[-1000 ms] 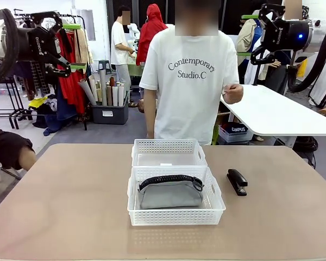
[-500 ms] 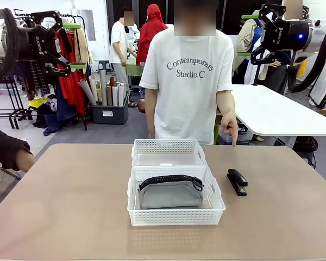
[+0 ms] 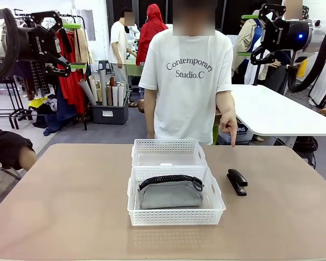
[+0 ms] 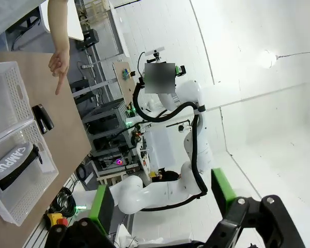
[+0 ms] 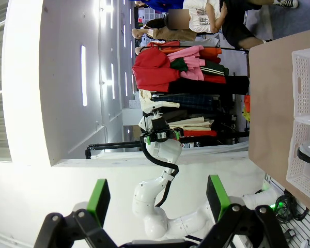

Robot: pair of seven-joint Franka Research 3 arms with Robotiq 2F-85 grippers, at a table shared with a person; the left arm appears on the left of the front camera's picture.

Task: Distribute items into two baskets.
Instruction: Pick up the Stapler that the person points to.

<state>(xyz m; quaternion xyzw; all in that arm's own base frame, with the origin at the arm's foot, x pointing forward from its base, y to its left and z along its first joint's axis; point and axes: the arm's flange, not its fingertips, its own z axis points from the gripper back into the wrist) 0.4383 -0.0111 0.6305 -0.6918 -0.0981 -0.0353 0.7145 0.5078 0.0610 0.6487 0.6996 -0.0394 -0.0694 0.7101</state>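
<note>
A grey zip pouch (image 3: pixel 170 194) lies in the nearer white basket (image 3: pixel 176 216) at the table's middle; the left wrist view shows the pouch (image 4: pixel 13 163) printed "CAMPUS". The farther basket (image 3: pixel 168 145) touches it and holds nothing. A black stapler (image 3: pixel 237 181) lies on the table right of the near basket. The person's hand (image 3: pixel 229 125) points a finger down toward the table beyond the stapler. My left gripper (image 3: pixel 73 46) hangs open, high at the left. My right gripper (image 3: pixel 248 35) hangs open, high at the right. Both are far above the table with nothing between the fingers.
The person stands at the far edge behind the baskets. Someone's dark shorts and bare knee show beyond the table's left edge. A white table (image 3: pixel 271 111) stands behind at the right, clothes racks and a crate at the back left. Bare tabletop lies on both sides of the baskets.
The person's hand dropped from chest height and now points a finger down near the stapler. Both arms and the items stayed still.
</note>
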